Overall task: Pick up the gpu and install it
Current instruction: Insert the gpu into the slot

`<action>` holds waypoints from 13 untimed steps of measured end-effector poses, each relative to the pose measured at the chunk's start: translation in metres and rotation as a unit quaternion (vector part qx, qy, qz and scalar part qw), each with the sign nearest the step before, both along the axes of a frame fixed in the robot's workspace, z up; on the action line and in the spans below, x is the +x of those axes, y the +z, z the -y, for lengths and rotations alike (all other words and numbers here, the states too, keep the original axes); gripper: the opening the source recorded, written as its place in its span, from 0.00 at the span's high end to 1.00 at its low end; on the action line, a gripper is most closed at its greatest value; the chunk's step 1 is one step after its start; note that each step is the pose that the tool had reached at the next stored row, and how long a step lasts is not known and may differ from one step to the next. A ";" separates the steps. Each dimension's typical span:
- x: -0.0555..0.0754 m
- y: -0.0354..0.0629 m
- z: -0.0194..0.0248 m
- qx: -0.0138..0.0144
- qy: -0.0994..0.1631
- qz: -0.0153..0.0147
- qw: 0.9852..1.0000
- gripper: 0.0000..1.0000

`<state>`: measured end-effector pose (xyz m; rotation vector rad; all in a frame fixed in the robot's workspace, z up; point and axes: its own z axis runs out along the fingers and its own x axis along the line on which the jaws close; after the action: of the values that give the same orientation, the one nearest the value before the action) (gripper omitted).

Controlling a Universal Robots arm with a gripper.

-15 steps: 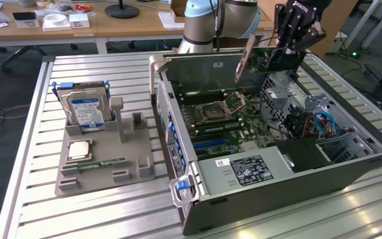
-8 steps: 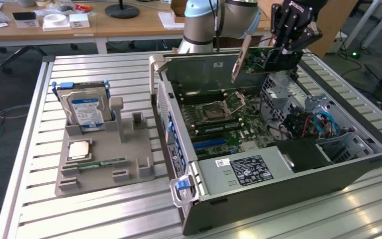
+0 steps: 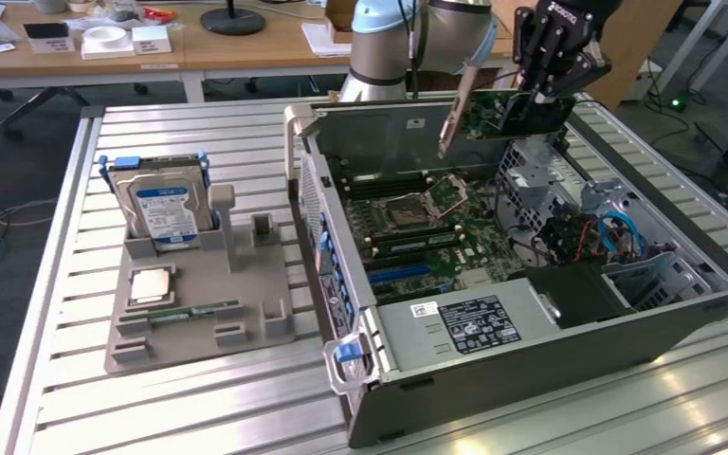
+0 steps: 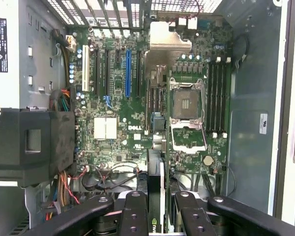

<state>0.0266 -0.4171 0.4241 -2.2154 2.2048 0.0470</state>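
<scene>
The gripper (image 3: 542,99) is clamped on the gpu (image 3: 493,114), which hangs edge-down beneath it over the motherboard (image 3: 427,223), likely to meet a slot.

The gpu (image 3: 503,116), a thin flat dark rectangular card with a silvery metal bracket at one end, hung on edge in the air, clamped by the black gripper (image 3: 544,97), above the open grey computer case (image 3: 529,374); bracket slanted downward, card not yet seated.
</scene>
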 end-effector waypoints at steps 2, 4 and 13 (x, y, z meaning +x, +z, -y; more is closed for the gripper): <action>-0.004 0.0000 0.0000 0.000 0.000 0.001 1.000 0.74; -0.008 0.0000 0.0000 0.000 0.000 0.001 1.000 0.74; -0.019 0.0000 -0.0001 0.000 0.000 0.002 1.000 0.74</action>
<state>0.0071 -0.4171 0.4240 -2.2132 2.2024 0.0419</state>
